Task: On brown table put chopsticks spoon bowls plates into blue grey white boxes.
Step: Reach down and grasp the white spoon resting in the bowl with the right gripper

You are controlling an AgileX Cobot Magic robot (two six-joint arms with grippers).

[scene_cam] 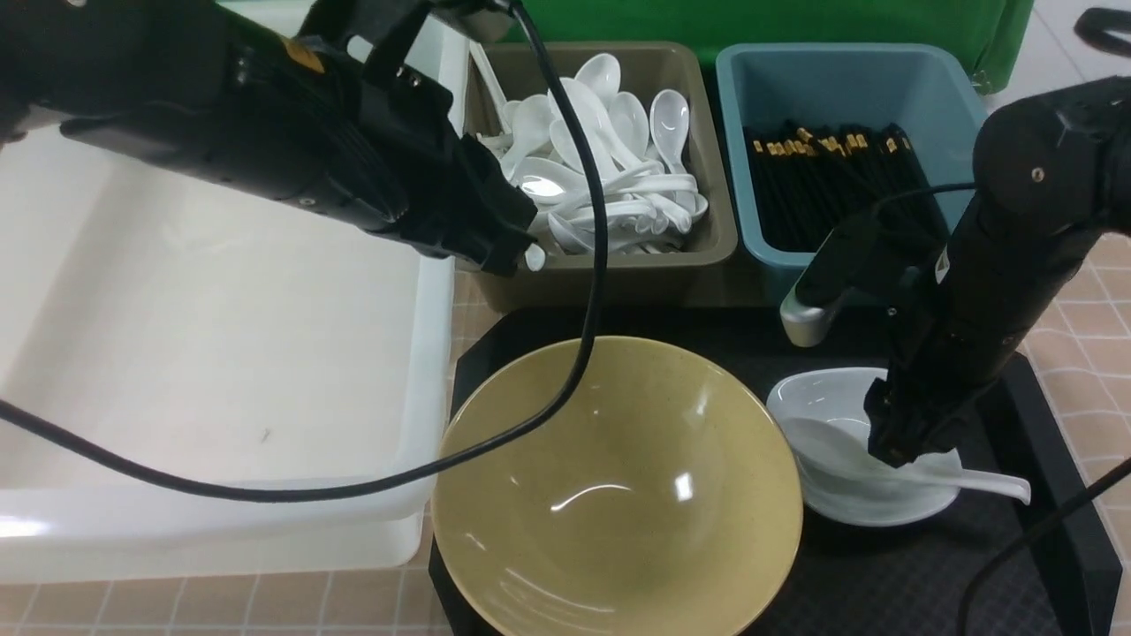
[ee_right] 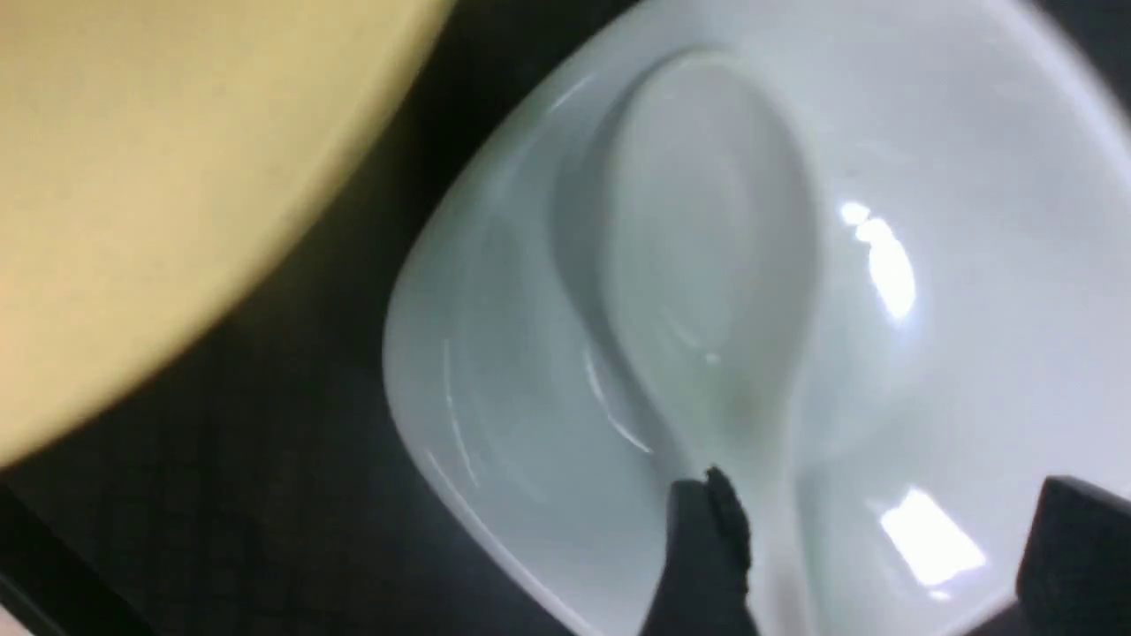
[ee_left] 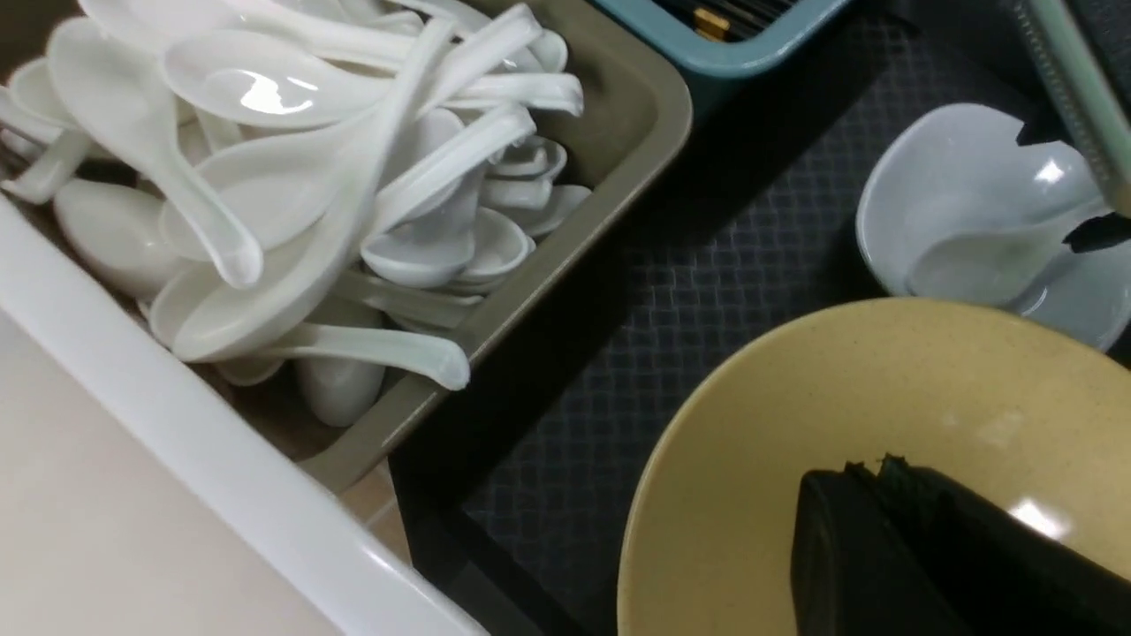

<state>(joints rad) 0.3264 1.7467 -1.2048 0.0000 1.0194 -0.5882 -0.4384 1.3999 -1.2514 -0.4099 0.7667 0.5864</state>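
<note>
A white spoon (scene_cam: 990, 481) (ee_right: 707, 247) lies in the small white dish (scene_cam: 822, 393) (ee_right: 972, 177) on the black tray. My right gripper (scene_cam: 901, 450) (ee_right: 884, 530) is down in the dish, open, its fingers on either side of the spoon's handle. The large yellow bowl (scene_cam: 618, 477) (ee_left: 884, 389) stands left of the dish. My left gripper (scene_cam: 517, 256) (ee_left: 884, 468) is shut and empty, above the near edge of the grey bin (scene_cam: 618, 265), which is full of white spoons. Black chopsticks (scene_cam: 831, 185) fill the blue bin (scene_cam: 848, 79). The white tub (scene_cam: 433, 353) is at the left.
The black textured tray (scene_cam: 884, 574) under the bowl and dish lies on the brown tiled table (scene_cam: 1096, 309). A black cable (scene_cam: 583, 336) from the left arm hangs across the bowl and the tub. A green cloth (scene_cam: 795, 22) is behind the bins.
</note>
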